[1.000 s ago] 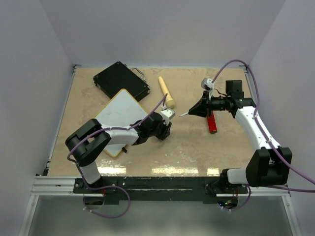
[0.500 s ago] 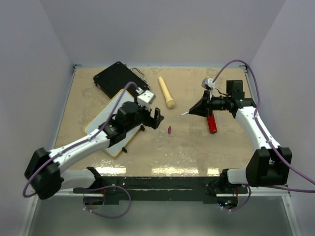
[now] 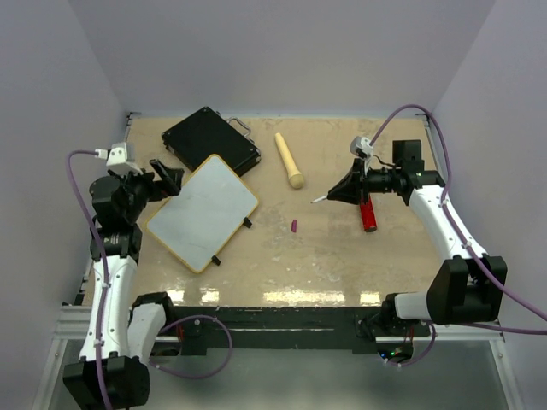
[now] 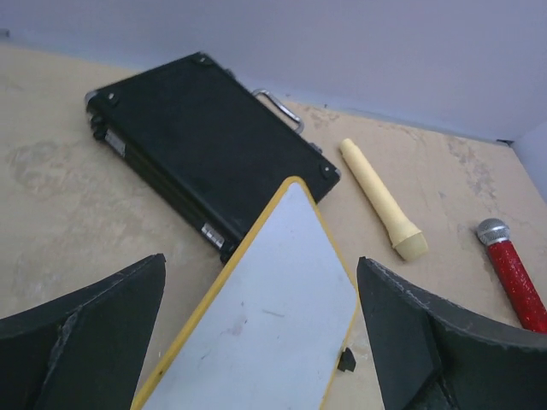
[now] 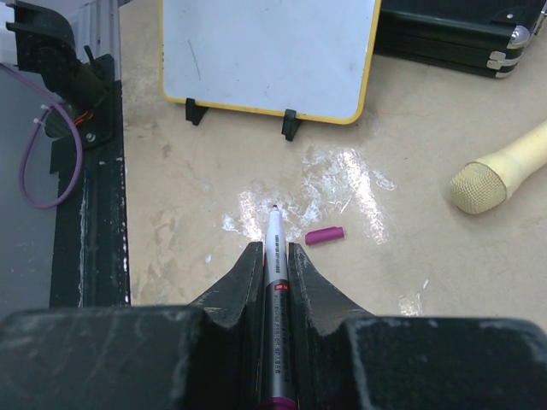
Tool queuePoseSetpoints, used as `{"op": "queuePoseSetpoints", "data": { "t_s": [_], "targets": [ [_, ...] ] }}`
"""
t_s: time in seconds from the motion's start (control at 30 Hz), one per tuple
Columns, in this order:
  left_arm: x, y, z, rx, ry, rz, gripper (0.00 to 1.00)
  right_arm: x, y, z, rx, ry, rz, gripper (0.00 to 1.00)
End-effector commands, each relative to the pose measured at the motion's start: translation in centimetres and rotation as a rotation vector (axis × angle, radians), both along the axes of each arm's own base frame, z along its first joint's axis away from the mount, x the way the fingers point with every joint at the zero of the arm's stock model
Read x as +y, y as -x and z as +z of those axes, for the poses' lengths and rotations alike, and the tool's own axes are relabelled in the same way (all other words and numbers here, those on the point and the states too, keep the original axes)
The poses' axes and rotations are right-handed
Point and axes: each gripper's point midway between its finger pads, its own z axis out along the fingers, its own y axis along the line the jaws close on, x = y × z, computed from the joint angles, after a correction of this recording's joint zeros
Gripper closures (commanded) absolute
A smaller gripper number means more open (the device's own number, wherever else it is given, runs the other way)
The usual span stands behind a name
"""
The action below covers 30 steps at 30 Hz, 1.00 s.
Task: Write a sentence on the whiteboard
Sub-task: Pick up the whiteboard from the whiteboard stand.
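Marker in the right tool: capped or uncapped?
Uncapped. Bare tip shows on the marker, and the magenta cap lies on the table ahead of it.

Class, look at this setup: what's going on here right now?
The right gripper is shut on an uncapped white-barrelled marker pen, tip aimed toward the small yellow-framed whiteboard. The pen's small magenta cap lies on the table between them. The left gripper hangs open by the board's far left corner, holding nothing. No writing shows yet.
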Motion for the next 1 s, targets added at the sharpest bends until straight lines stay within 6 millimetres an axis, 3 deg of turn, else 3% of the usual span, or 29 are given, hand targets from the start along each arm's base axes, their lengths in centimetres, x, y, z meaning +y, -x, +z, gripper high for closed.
{"op": "queuePoseSetpoints", "data": {
  "t_s": [0.0, 0.13, 0.3, 0.43, 0.6, 0.73, 0.97],
  "targets": [
    [0.5, 1.8, -3.3, 0.13, 0.141, 0.027, 0.02, 0.6, 1.1, 1.0, -0.025, -0.032, 0.045, 1.0],
    [3.5, 3.0, -5.5, 0.195, 0.099, 0.202, 0.02, 1.0, 1.3, 0.9, -0.022, -0.036, 0.06, 1.0],
    [5.5, 4.1, -5.8, 0.212, 0.016, 0.299, 0.04, 1.6, 1.8, 0.9, -0.018, -0.038, 0.085, 1.0],
    [7.4, 5.0, -7.8, 0.267, 0.001, 0.416, 0.04, 1.9, 2.1, 0.8, -0.017, -0.037, 0.101, 1.0],
    [7.2, 5.6, -10.5, 0.3, 0.104, 0.455, 0.04, 2.3, 2.3, 0.4, -0.008, -0.034, 0.115, 1.0],
    [7.1, 5.3, -10.5, 0.298, 0.143, 0.464, 0.04, 2.4, 2.3, 0.3, -0.008, -0.032, 0.118, 1.0],
    [5.0, 4.5, -12.9, 0.307, 0.284, 0.364, 0.06, 2.6, 2.3, 0.0, -0.005, -0.023, 0.121, 1.0]
  ]
}}
